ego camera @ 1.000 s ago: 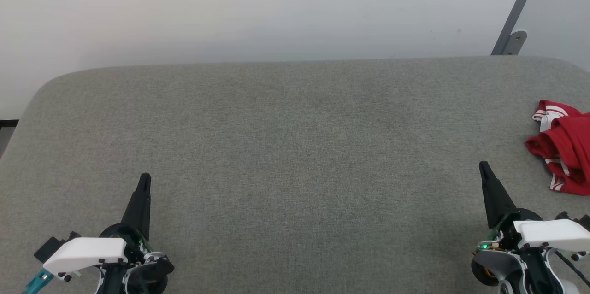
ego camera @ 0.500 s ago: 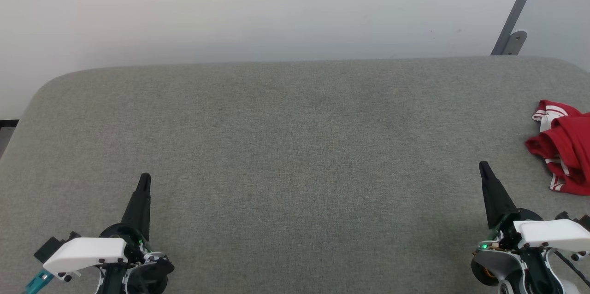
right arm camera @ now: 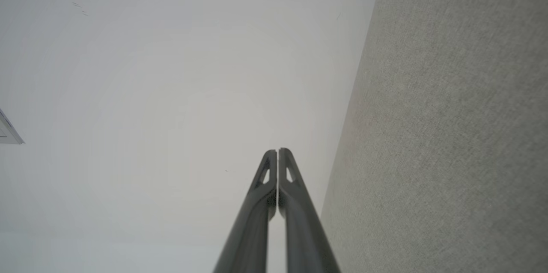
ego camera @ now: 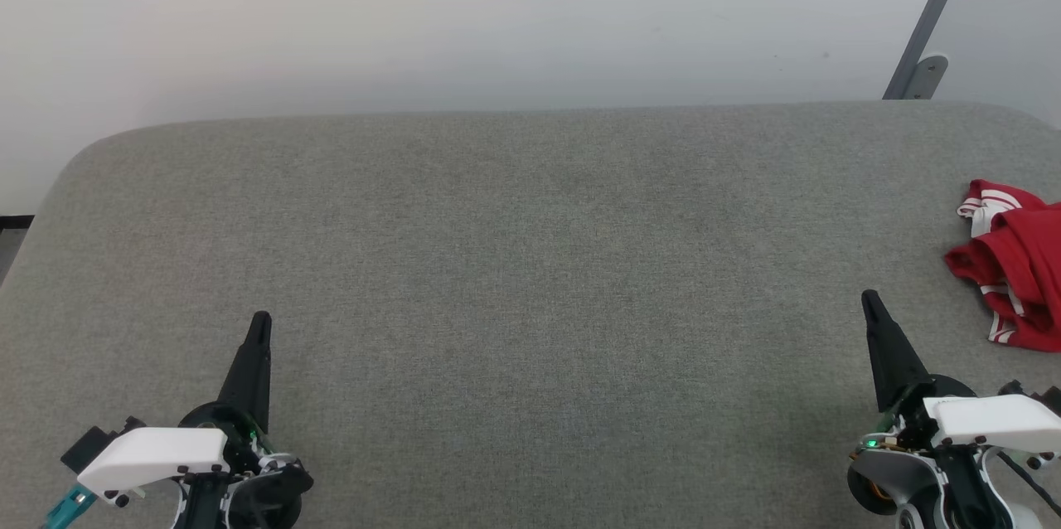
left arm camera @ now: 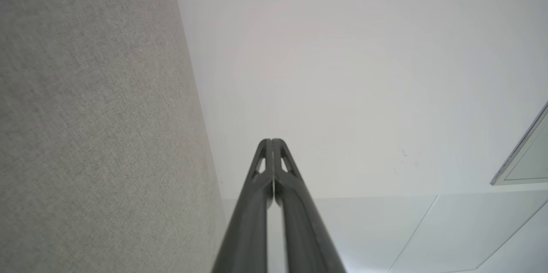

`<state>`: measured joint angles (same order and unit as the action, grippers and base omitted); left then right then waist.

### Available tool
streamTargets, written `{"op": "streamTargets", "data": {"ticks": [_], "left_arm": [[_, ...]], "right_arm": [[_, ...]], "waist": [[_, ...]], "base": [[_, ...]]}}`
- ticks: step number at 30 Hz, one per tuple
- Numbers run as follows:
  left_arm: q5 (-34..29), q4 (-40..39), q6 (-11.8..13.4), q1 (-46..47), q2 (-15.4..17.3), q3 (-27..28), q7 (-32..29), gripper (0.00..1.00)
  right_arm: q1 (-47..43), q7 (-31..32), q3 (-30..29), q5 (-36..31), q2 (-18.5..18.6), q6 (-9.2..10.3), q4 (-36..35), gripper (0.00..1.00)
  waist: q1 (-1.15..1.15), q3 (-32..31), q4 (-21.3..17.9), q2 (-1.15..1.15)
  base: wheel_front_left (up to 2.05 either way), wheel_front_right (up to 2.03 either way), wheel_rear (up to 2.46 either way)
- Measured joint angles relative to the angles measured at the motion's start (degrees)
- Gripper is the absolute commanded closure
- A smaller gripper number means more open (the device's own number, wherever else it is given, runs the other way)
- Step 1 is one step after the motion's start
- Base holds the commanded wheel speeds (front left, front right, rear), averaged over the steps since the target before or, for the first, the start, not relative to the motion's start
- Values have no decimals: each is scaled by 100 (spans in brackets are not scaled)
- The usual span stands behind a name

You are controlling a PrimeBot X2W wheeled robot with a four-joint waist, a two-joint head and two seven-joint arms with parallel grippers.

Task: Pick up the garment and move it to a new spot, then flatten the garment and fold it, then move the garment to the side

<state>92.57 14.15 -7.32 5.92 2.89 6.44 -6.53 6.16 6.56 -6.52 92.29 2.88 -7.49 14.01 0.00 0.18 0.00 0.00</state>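
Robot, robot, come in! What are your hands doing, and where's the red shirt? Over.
Left gripper shut, empty. Right gripper shut, empty, short of shirt. Shirt crumpled on table, far right, untouched. Just bare table between them.

Wide room ahead, one obstacle on the right flank.
Ahead of the left gripper [ego camera: 260, 320] and the right gripper [ego camera: 869, 298], and across the stretch between them, the flat grey padded surface [ego camera: 530, 247] lies open up to its far rounded edge, where the pale wall [ego camera: 497, 15] closes the way. Just outward and slightly ahead of the right gripper's tip, the crumpled red garment [ego camera: 1015, 272] lies on the surface, near but apart. Farther ahead on that side a slanted metal bar [ego camera: 928, 23] stands against the wall.
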Motion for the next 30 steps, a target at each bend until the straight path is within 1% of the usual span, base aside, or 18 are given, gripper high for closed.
{"op": "streamTargets", "data": {"ticks": [30], "left_arm": [[-1, 0, 0, 0, -4, 2, -1, 100]], "right_arm": [[0, -1, -1, 1, -1, 0, 2, 100]], "waist": [[0, 0, 0, 0]], "base": [[0, 0, 0]]}}
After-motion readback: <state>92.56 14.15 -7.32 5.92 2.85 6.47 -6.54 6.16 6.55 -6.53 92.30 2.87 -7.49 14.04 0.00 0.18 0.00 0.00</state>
